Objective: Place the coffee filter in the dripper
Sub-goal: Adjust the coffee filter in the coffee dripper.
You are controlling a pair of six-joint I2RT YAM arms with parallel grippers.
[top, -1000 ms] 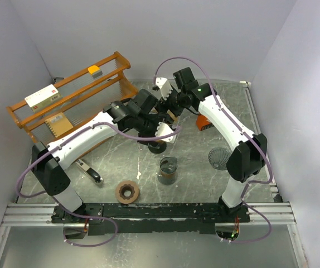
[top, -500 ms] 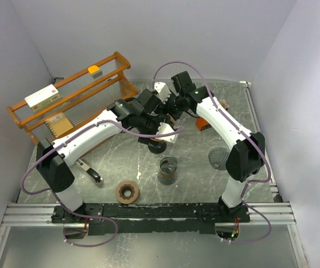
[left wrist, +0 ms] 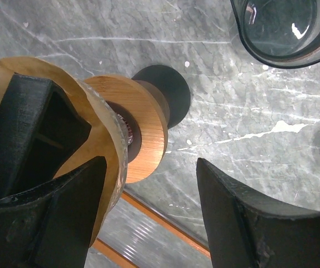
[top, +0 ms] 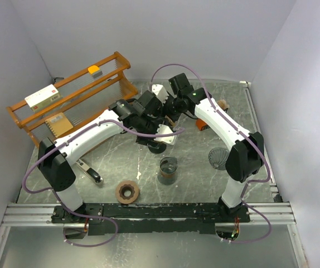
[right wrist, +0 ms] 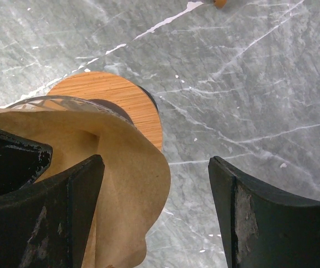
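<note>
The dripper [left wrist: 143,131] stands mid-table on a black base [top: 157,146], with a round wooden collar [right wrist: 115,95] and a glass rim. The brown paper coffee filter [right wrist: 124,178] sits opened in its top, its edge flaring over the rim [left wrist: 96,117]. Both grippers meet over it. My left gripper [left wrist: 150,162] is open, its left finger against the filter's wall and its right finger out over the table. My right gripper [right wrist: 155,162] is open too, one finger at the filter's inner side and the other clear of it. In the top view the filter [top: 171,116] barely shows between the wrists.
A glass carafe [top: 168,169] stands just in front of the dripper. A brown ring [top: 127,191] lies near the front. A dark pleated piece [top: 219,157] is at the right, an orange object [top: 203,124] behind it. A wooden rack [top: 71,100] fills the back left.
Both wrists have moved only a little over the dripper. The left gripper's jaws have narrowed somewhat.
</note>
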